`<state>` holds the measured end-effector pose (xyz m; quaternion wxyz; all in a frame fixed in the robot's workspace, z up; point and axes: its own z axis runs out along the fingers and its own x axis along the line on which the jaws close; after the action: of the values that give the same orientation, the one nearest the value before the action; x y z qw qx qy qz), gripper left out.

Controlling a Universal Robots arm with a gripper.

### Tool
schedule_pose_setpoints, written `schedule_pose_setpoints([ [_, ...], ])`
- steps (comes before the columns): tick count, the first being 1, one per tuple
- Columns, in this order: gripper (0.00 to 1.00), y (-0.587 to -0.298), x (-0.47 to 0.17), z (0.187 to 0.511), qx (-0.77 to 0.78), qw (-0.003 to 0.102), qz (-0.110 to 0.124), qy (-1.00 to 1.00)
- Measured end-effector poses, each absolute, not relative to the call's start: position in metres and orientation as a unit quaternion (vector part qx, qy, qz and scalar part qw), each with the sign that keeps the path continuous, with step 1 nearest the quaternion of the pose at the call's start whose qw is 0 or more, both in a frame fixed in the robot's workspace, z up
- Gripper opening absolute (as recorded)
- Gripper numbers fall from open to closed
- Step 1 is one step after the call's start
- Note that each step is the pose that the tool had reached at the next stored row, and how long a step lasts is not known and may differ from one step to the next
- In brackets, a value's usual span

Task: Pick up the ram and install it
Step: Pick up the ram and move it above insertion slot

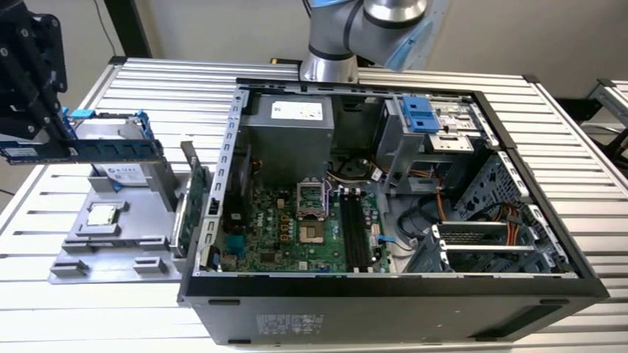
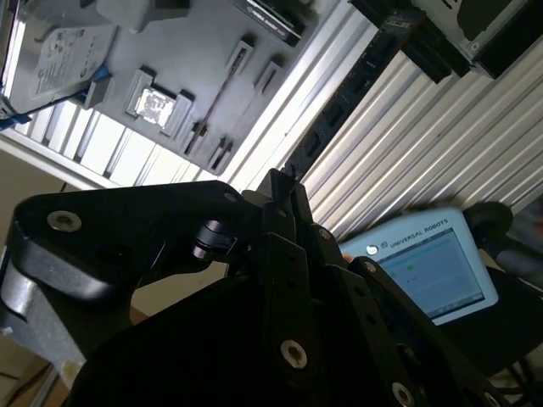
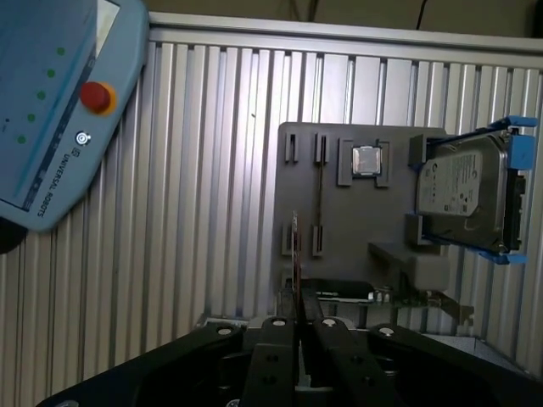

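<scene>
Exterior view: ram [image 1: 98, 149] clamped in claw [image 1: 22, 142].

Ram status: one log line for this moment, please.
gripper: shut on ram | ram: held level, above grey tray | motherboard slots: no ram seated | install: not done

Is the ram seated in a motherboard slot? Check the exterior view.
No: the gripper holds the ram above the grey tray, outside the computer case.

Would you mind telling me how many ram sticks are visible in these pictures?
1. The ram stick is clamped in the gripper at the exterior view's left, above the grey tray. The black slots on the motherboard look empty; others may be hidden inside the case.
</scene>
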<state>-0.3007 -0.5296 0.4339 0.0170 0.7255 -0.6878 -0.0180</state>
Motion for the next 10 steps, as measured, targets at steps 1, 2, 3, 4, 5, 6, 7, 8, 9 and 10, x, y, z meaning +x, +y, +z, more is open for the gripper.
schedule_pose_setpoints([
  [1,0.00,-0.530,-0.299,0.434,0.725,0.017,-0.018,-0.688],
  [2,0.00,-0.530,-0.298,0.434,0.725,0.017,-0.018,-0.688],
  [3,0.00,-0.530,-0.296,0.434,0.725,0.017,-0.018,-0.688],
  [4,0.00,-0.530,-0.295,0.434,0.725,0.017,-0.018,-0.688],
  [5,0.00,-0.530,-0.293,0.434,0.725,0.017,-0.018,-0.688],
  [6,0.00,-0.530,-0.291,0.434,0.725,0.017,-0.018,-0.688],
  [7,0.00,-0.530,-0.290,0.434,0.725,0.017,-0.018,-0.688],
  [8,0.00,-0.530,-0.288,0.434,0.725,0.017,-0.018,-0.688],
  [9,0.00,-0.530,-0.287,0.434,0.725,0.017,-0.018,-0.688],
  [10,0.00,-0.530,-0.285,0.434,0.725,0.017,-0.018,-0.688],
])
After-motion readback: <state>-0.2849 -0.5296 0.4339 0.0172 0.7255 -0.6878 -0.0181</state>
